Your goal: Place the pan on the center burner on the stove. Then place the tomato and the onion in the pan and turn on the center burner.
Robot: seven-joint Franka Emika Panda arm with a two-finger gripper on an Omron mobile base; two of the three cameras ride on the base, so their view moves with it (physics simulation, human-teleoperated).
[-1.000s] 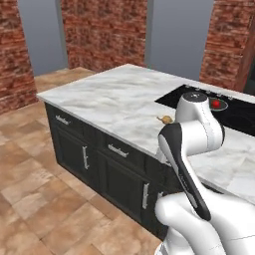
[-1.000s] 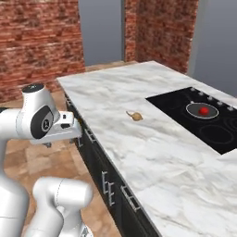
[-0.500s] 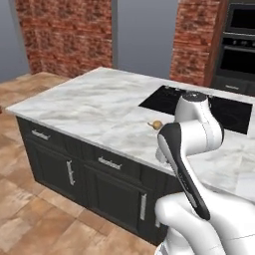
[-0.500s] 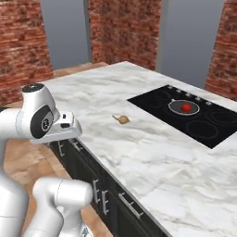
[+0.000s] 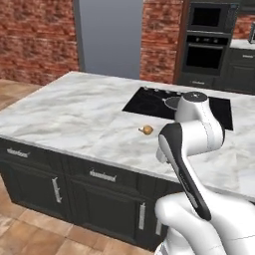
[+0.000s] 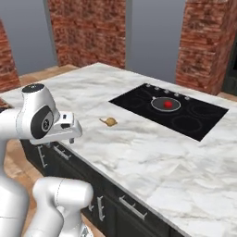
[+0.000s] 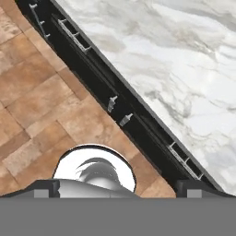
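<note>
You face a white marble tabletop (image 6: 139,152) on dark cabinets, with brick walls and a tiled brown floor around it. The black stove (image 6: 169,109) is set into its far side. On the center burner (image 6: 157,99) sits one pan (image 6: 159,105) with one tomato (image 6: 168,104) inside it; one onion (image 6: 110,121) lies on the marble, well apart from the stove. From the left base camera the arm hides the tomato, though the onion (image 5: 147,130) shows, plus a wall oven (image 5: 205,37). Your pincer (image 7: 118,188) hangs spread wide over the floor beside the cabinet fronts, holding nothing.
</note>
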